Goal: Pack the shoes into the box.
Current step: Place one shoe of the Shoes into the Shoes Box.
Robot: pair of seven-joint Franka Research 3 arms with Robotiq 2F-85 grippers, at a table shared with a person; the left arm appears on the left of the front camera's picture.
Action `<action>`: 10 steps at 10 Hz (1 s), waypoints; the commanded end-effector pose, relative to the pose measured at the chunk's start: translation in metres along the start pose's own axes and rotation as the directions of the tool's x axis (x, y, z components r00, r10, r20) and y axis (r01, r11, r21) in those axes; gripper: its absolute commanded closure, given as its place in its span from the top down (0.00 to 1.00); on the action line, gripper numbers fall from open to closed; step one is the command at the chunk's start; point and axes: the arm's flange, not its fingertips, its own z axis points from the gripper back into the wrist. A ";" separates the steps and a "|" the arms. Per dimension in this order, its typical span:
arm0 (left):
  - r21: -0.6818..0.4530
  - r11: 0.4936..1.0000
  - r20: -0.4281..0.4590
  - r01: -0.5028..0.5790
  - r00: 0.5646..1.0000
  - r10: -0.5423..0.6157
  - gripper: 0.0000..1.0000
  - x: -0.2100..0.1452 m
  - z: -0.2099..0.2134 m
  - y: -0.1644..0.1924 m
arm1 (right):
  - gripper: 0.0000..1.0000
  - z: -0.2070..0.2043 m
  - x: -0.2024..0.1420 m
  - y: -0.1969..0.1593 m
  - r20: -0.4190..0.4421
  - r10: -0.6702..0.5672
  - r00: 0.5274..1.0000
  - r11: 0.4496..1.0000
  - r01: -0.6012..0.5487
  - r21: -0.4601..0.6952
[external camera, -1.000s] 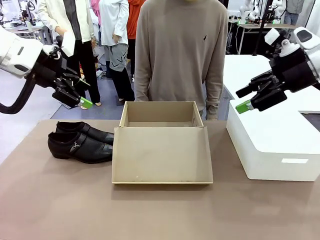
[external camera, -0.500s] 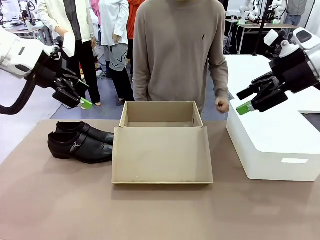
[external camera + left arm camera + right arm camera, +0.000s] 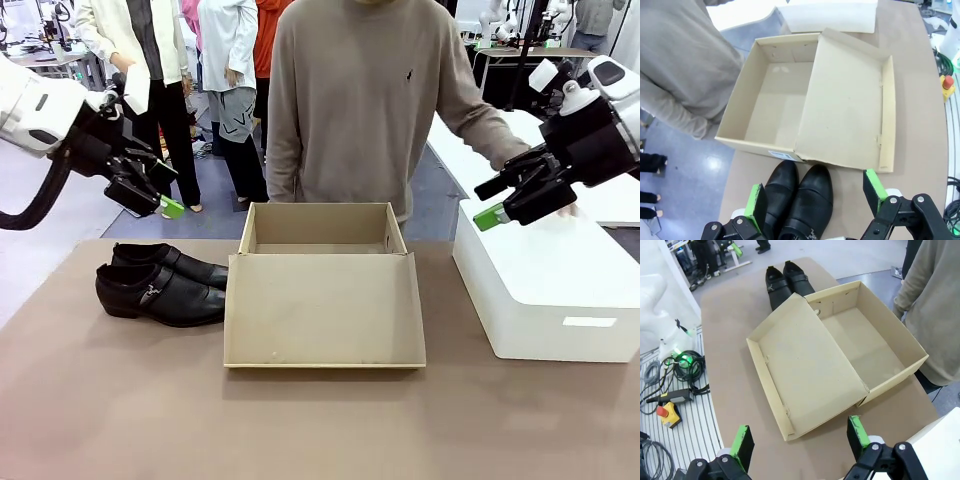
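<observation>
My left gripper point(image 3: 815, 202): released, jaws wide, poised above the shoes point(image 3: 807, 192) to pick.
Shoes: paired below it, toes toward the box point(image 3: 771, 102).
Box: beyond them, lid point(image 3: 850, 110) open to receive.
My right gripper point(image 3: 800, 439): released, empty, facing the lid.

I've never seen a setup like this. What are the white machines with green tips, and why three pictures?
They are two robot arms, each ending in a two-fingered claw with green pads: the left gripper and the right gripper. Both hang open, holding nothing. The wide picture comes from a camera between the arms, facing a person across the table. The other two come from cameras on the wrists, looking down past the fingers. On the table: a pair of black shoes beside an open, empty cardboard box, and a white plastic box.
</observation>
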 end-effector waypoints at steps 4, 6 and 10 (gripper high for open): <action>-0.068 0.991 -0.157 0.116 0.980 -0.126 1.00 0.007 0.010 0.021 | 1.00 -0.001 0.001 -0.005 0.027 0.030 0.999 0.999 -0.030 0.010; -0.119 0.975 -0.277 0.187 0.937 -0.214 1.00 0.015 0.017 0.036 | 1.00 -0.001 0.001 -0.005 0.027 0.030 0.999 0.999 -0.030 0.010; -0.230 0.936 -0.468 0.266 0.813 -0.346 1.00 0.032 0.012 0.079 | 1.00 -0.001 0.001 -0.005 0.027 0.030 0.999 0.999 -0.030 0.010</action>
